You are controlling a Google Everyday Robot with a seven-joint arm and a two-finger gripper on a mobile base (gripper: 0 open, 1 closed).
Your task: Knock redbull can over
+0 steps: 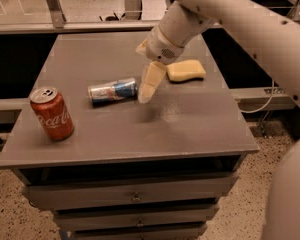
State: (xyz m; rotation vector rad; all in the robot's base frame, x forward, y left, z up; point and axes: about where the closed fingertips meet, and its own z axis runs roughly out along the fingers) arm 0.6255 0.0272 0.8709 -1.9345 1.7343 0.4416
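The redbull can (112,91), slim, silver and blue, lies on its side near the middle of the grey table (140,129). My gripper (146,96) hangs from the white arm, tip pointing down, just to the right of the can's right end and a little above the tabletop. It holds nothing that I can see.
A red Coca-Cola can (52,114) stands upright near the table's front left. A yellow sponge (185,70) lies at the right, behind the gripper. The table's front edge has drawers below it. A metal rail runs behind the table.
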